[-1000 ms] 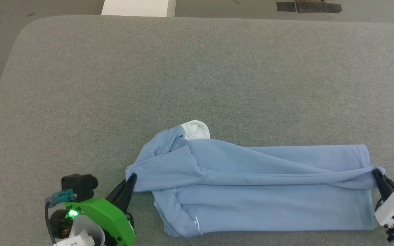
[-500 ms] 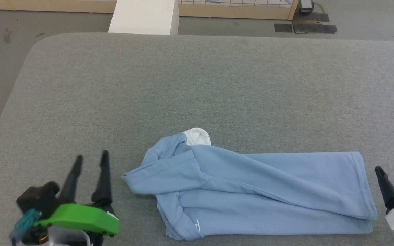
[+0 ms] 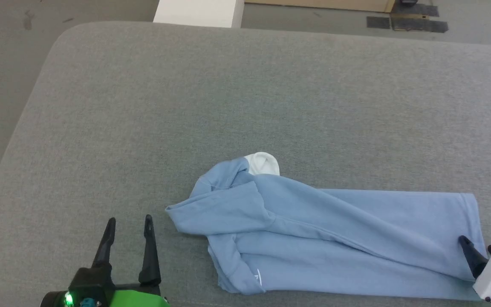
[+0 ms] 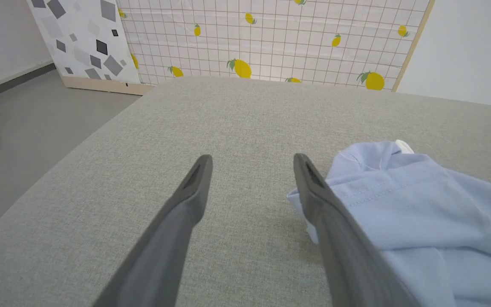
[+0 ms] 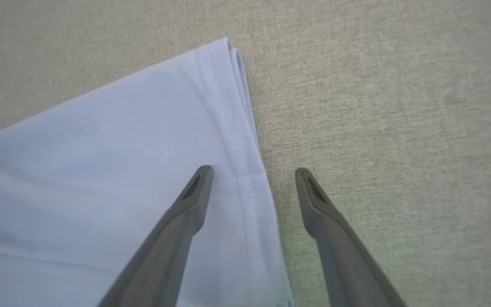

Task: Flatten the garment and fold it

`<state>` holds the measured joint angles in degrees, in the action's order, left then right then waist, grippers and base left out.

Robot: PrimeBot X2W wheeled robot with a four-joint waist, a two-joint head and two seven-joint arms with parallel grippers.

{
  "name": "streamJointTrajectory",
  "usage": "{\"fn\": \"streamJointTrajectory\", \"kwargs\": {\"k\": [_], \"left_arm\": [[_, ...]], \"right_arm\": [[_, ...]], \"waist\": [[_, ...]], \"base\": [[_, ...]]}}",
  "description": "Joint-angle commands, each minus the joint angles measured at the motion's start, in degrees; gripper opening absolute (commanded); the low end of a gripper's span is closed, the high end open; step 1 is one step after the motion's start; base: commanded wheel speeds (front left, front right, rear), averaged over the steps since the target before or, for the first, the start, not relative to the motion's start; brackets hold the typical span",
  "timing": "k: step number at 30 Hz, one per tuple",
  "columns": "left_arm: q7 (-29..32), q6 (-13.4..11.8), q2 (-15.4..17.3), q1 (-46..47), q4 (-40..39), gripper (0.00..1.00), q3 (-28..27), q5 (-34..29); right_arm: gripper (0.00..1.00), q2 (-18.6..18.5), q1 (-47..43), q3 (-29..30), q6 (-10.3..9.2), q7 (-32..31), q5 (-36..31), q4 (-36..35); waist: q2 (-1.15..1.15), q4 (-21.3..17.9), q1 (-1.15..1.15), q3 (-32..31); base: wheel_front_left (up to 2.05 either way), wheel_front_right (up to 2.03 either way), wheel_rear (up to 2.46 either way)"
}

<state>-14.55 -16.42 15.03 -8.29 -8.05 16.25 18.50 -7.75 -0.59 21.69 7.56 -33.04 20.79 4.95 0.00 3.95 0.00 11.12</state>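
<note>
On the tabletop (image 3: 228,106), in the head view, the garment (image 3: 335,251) was seen folded lengthwise, its sleeve end bunched. In the left wrist view the left hand (image 4: 252,160) was spread empty just beside it. In the right wrist view the right hand (image 5: 254,170) was spread astride its hem, and crosswise folding was judged outstanding.

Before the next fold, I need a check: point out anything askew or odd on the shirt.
The garment is not flat at its left end: a sleeve juts out sideways, a white section pokes from the bunched far edge, and a diagonal ridge crosses the top layer. The right hem lies straight.
</note>
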Motion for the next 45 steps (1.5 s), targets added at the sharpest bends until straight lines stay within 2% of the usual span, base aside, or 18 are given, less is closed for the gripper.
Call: {"fn": "streamJointTrajectory", "kwargs": {"k": [1,3,4,5,6,11,18,28,31,38,45], "left_arm": [[-0.4,0.5,0.1,0.8,0.4,1.00,0.3,-1.3],[-0.4,0.7,0.4,1.7,0.9,1.00,0.6,-2.4],[-0.4,0.8,0.5,2.1,1.1,1.00,0.7,-2.7],[-0.4,0.9,0.5,2.5,1.3,1.00,0.8,-2.9],[-0.4,0.9,0.5,2.8,1.5,1.00,0.8,-3.0],[-0.4,1.5,0.1,3.9,2.5,1.00,0.8,-2.8],[-0.4,2.0,0.0,4.3,3.7,1.00,0.7,-2.6],[-0.4,2.0,0.5,4.4,5.6,1.00,1.4,-3.1],[-0.4,2.0,0.3,3.8,6.2,1.00,1.2,-2.4],[-0.4,2.4,0.0,3.0,6.9,1.00,1.1,-1.5],[-0.4,2.8,-0.4,2.6,7.4,1.00,1.1,-1.2]], "right_arm": [[1.00,-0.3,1.3,-0.3,-0.08,-0.6,-0.3,1.0],[1.00,-0.5,2.0,-1.0,-0.08,-2.0,-0.4,2.5],[0.80,-0.6,2.3,-1.2,-0.08,-2.8,-0.4,3.0],[0.26,-0.4,2.7,-1.1,-0.08,-3.7,-0.4,3.7],[0.00,-0.3,3.1,-1.1,-0.08,-4.2,-0.4,4.0],[0.00,-0.6,5.2,-0.8,-0.08,-4.5,-1.2,5.5],[0.00,-2.0,8.9,2.3,-0.08,-2.0,-2.4,7.2],[0.00,-9.6,13.3,13.6,-0.08,2.9,-9.9,13.8],[0.00,-10.1,13.3,14.4,-0.08,3.8,-11.3,14.4],[0.00,-7.0,11.8,9.3,-0.08,2.6,-8.0,10.4],[0.00,-5.0,7.6,-1.3,-0.08,-3.5,-1.5,-1.9]], "waist": [[0.00,1.1,0.00,1.3],[0.00,1.5,0.00,1.9],[0.00,1.6,0.00,2.2],[0.00,1.6,0.00,2.5],[0.00,1.6,0.00,2.6],[0.00,1.2,0.00,2.8],[0.00,0.1,0.00,1.9],[0.00,-1.0,0.00,-0.1],[0.00,-1.6,0.00,-1.3],[0.00,-3.1,0.00,-3.5],[0.00,-3.4,0.00,-5.1]], "base": [[0.00,0.00,0.00],[0.00,0.00,0.00],[0.00,0.00,0.00],[0.00,0.00,0.00],[0.00,0.00,0.00],[0.00,0.00,0.00],[0.00,0.00,0.00],[0.00,0.00,0.00],[0.00,0.00,0.00],[0.00,0.00,0.00],[0.00,0.00,0.00]]}}
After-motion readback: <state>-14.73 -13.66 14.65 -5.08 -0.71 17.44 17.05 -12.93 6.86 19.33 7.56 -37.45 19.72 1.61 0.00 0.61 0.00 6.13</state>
